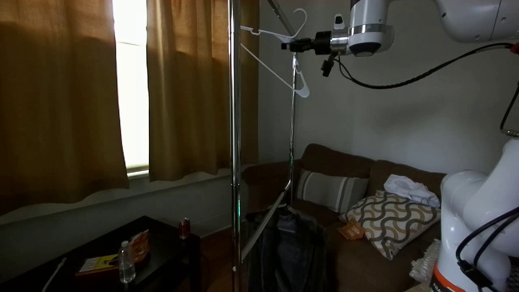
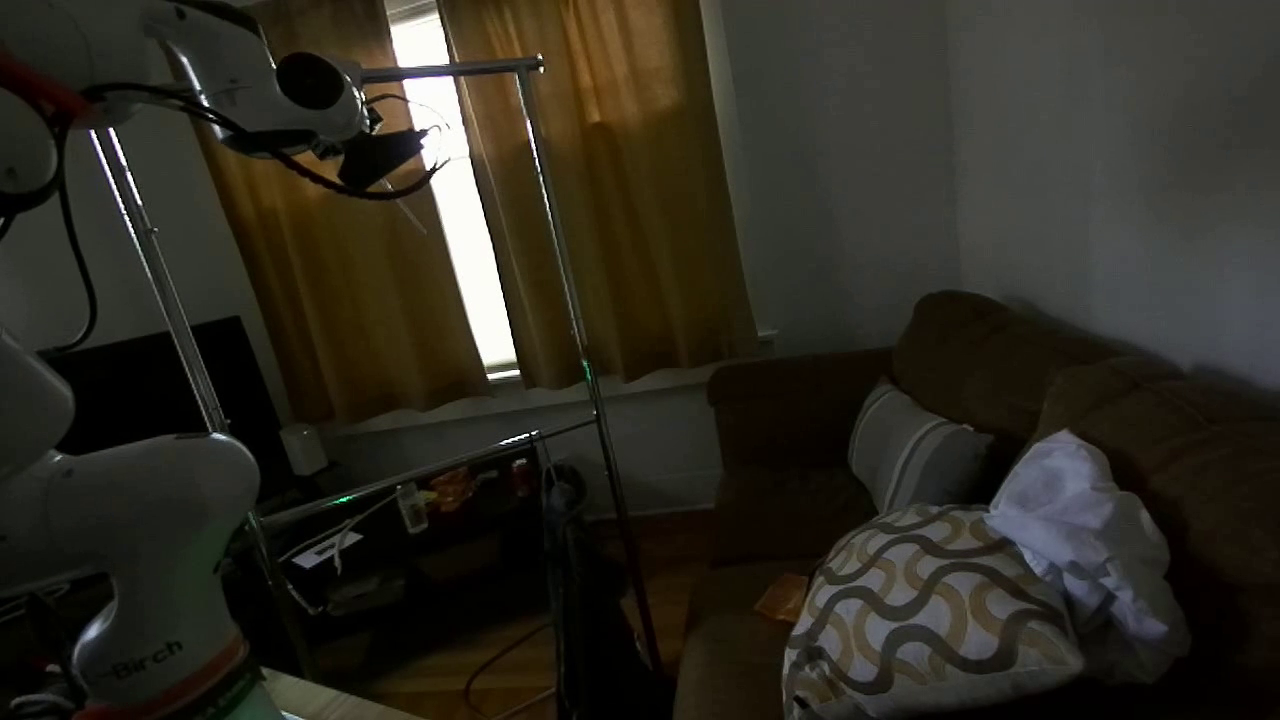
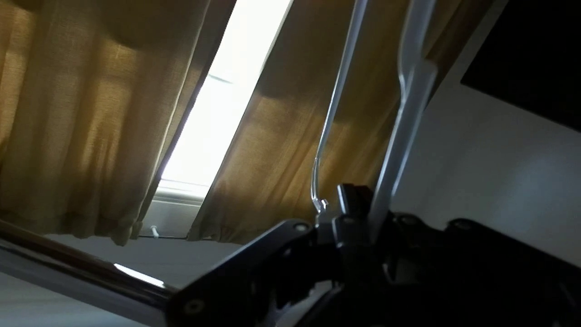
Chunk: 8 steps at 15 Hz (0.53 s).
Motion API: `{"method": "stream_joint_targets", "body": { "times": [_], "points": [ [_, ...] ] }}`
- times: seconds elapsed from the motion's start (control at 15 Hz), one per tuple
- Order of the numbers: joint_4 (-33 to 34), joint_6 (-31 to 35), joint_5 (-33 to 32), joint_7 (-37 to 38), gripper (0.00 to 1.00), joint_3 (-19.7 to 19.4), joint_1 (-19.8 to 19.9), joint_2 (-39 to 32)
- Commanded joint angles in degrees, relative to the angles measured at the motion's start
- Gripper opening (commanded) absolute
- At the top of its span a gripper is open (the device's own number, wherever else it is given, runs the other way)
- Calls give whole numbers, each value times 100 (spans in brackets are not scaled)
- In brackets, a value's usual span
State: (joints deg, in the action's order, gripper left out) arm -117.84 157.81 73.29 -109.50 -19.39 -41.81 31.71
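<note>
My gripper (image 1: 286,46) is shut on a white plastic hanger (image 1: 303,91), high up beside the chrome clothes rack (image 1: 235,134). The hanger's hook points up; in an exterior view it overlaps the rack's top rail, and I cannot tell whether they touch. The near post hides one end of the hanger. In the wrist view, the closed fingertips (image 3: 356,209) sit on the hanger (image 3: 403,131), and a rack bar (image 3: 81,277) crosses the lower left. In an exterior view the gripper (image 2: 424,140) is dark against the bright window, with the hanger faint beside it.
A dark garment (image 1: 288,251) hangs low on the rack. A brown couch (image 2: 800,410) holds a striped pillow (image 1: 332,190), a patterned pillow (image 1: 395,219) and white cloth (image 1: 409,190). A black table (image 1: 170,243) bears a bottle (image 1: 126,263) and red can (image 1: 184,228). Curtains (image 1: 186,89) hang behind.
</note>
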Motion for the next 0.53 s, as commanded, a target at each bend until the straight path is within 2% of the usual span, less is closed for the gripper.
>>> {"method": "stream_joint_targets", "body": {
  "times": [0.0, 0.07, 0.27, 0.33, 0.47],
  "points": [
    [19, -535, -568, 601, 1, 758, 1058, -138],
    [74, -669, -742, 788, 1, 877, 1202, -168],
    [293, -1143, -1144, 1436, 1, 1509, 2085, -259],
    [172, -995, -607, 927, 6, 1431, 1948, -214],
    [255, -1086, -814, 1201, 6, 1626, 2202, -243]
  ]
}}
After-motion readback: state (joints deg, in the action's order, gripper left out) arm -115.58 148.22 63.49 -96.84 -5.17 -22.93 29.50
